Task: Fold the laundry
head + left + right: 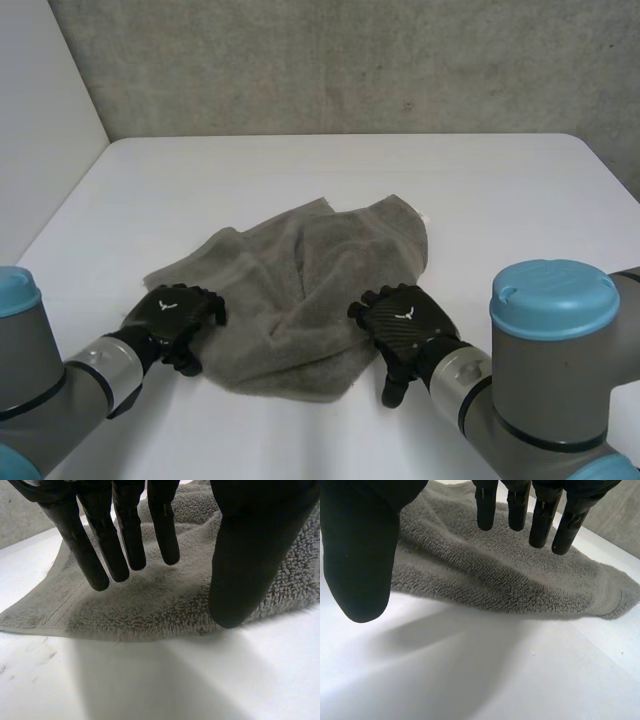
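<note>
A grey towel (300, 290) lies crumpled in the middle of the white table (300, 170). My left hand (172, 312) rests at the towel's near left edge. In the left wrist view its fingers (125, 535) stretch over the towel (165, 600) just inside the hem, the thumb stands apart, and nothing is pinched. My right hand (405, 322) is at the towel's near right edge. Seen from its own wrist, its straight fingers (520, 510) hang above the towel (495, 580) with the thumb out over bare table, holding nothing.
A grey concrete wall (350, 60) runs behind the table, and a white panel (40, 120) stands at the left. Bare table surface surrounds the towel on all sides. A small white tag (424, 214) shows at the towel's far right corner.
</note>
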